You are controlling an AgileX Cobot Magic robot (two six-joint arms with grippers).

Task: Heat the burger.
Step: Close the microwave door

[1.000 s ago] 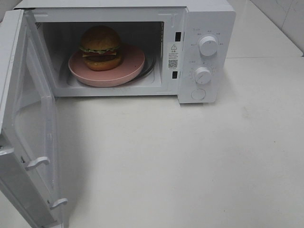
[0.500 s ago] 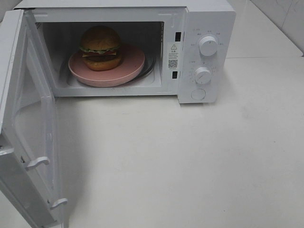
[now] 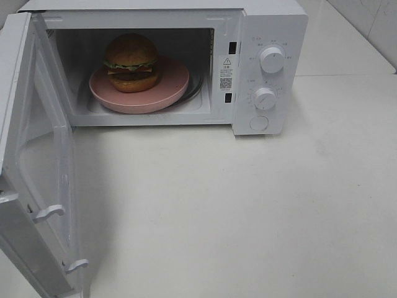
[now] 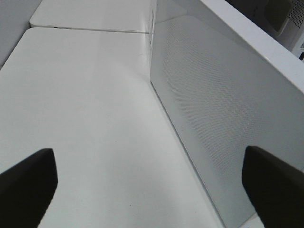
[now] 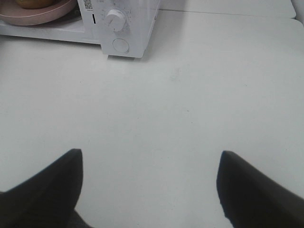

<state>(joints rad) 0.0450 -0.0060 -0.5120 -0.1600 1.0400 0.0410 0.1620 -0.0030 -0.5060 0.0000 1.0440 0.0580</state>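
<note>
A wide white table [image 3: 248,205] carries a white microwave [image 3: 288,25] at its far edge. The microwave door [image 3: 37,155] is swung fully open toward the left of the high view. Inside the cavity sits a round pink plate [image 3: 170,84], and the burger [image 3: 131,59] rests upright on it, toward the plate's left rear. To the right of the cavity, the control panel has an upper knob [image 3: 272,59], a lower knob [image 3: 265,99] and a round button [image 3: 258,123] below them. Neither arm appears in the high view. The left pincer [image 4: 149,171] is spread wide and empty, hanging just beside the outer face of the open door. The right pincer [image 5: 149,161] is also parted and empty, above bare table well in front of the control panel. Over the last second only the right pincer has moved, sinking and turning slightly: plate, burger, door and left pincer match the earlier views. The burger already appears loaded, so the pause likely falls between steps, with shutting the door and turning the knobs not yet done.
</note>
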